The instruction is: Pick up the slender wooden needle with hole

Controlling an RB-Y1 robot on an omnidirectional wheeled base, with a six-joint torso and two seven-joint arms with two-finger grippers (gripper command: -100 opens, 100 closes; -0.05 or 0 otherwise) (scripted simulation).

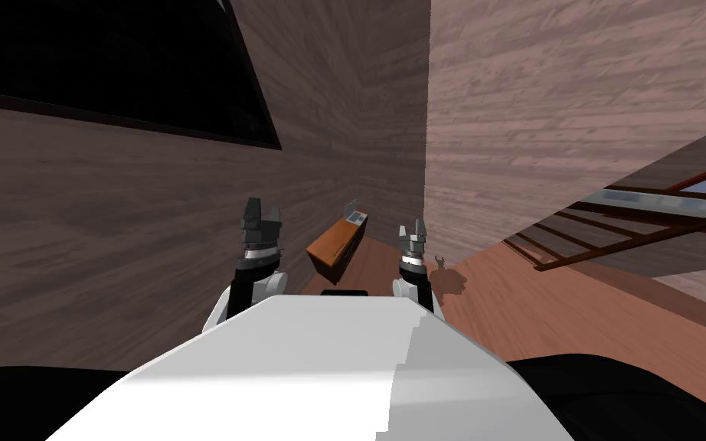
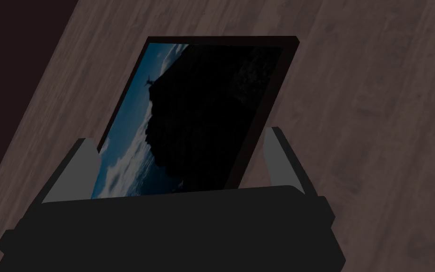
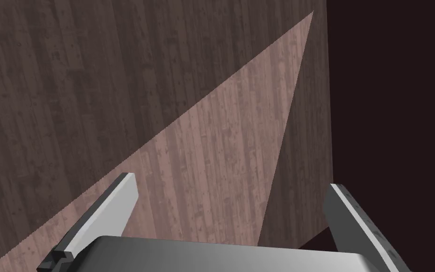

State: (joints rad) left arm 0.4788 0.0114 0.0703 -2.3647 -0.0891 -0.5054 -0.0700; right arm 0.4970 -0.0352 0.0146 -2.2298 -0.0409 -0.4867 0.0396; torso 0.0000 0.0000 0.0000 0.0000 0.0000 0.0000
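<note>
Orange-brown boxy wood worktop [image 1: 336,246] stands far ahead by plank walls [image 1: 114,230]. Both raised: left gripper [image 1: 262,208] and right gripper [image 1: 413,228], 2 blades each spread wide, holding nothing.

A brown bench [image 1: 336,249] occupies the narrow passage between left wall [image 1: 114,230] and right wall [image 1: 535,115]. Floor [image 1: 573,321] right of it lies open.

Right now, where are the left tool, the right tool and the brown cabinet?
left tool [image 1: 262,209]: head view, midway between its fingertips.
right tool [image 1: 413,228]: head view, midway between its fingertips.
brown cabinet [image 1: 335,237]: head view, on its top face.
</note>
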